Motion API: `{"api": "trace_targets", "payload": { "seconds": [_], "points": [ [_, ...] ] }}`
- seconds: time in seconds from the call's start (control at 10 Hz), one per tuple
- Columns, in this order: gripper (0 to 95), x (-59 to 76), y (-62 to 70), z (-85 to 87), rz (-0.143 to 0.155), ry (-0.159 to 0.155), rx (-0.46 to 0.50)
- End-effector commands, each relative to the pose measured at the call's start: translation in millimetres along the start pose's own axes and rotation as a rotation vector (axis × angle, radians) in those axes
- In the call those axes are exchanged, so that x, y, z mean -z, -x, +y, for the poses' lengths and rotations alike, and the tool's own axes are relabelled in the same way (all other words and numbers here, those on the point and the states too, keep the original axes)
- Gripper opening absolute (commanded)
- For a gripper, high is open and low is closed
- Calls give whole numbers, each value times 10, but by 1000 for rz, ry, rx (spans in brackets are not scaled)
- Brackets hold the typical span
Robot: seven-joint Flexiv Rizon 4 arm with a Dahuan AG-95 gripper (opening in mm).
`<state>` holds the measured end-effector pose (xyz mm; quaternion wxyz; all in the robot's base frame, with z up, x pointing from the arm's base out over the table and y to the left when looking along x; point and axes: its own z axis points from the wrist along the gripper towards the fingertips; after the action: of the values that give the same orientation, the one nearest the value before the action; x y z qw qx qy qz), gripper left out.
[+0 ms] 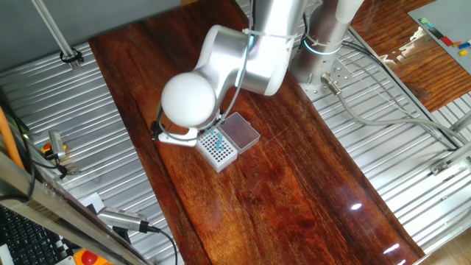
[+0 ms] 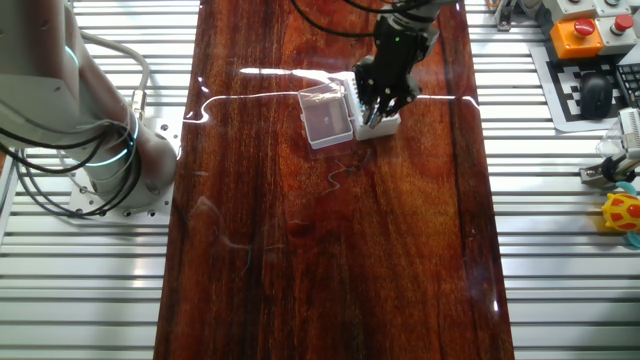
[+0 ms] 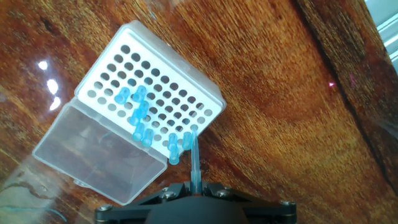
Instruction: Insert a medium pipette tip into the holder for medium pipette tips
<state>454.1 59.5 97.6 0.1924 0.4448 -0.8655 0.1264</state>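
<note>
While claw (image 3: 194, 186) grips tip (image 3: 194, 158), over holder (image 3: 205, 99)

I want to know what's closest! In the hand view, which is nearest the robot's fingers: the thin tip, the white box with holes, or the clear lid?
1. Thin pale blue translucent pipette tip, gripped in the fingers.
2. and 3. Small white square holder above and clear rectangular lid left: too close to call.
</note>
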Motion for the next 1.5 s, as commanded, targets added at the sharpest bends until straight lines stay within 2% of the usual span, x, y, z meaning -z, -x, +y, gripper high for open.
{"api": "trace_targets", "payload": {
  "seconds": [0.1, 0.2, 0.3, 0.6, 0.7, 0.8, 1.0, 1.1, 1.2, 1.5],
  "points": [
    [0, 0, 16, -1, 9, -6, 0],
    [0, 1, 19, -1, 9, -6, 4],
    [380, 2, 19, -2, -1, -1, 8],
    [380, 2, 19, -2, -17, 7, 8],
    [570, 3, 16, -3, -19, 8, 9],
    [570, 4, 11, -3, -22, 9, 9],
    [570, 7, -40, -8, -52, 27, 17],
    [570, 1, -77, -4, -77, 37, 12],
    [380, -11, -105, 3, -103, 52, -6],
    [380, -42, -134, 26, -154, 80, -35]
  ]
}}
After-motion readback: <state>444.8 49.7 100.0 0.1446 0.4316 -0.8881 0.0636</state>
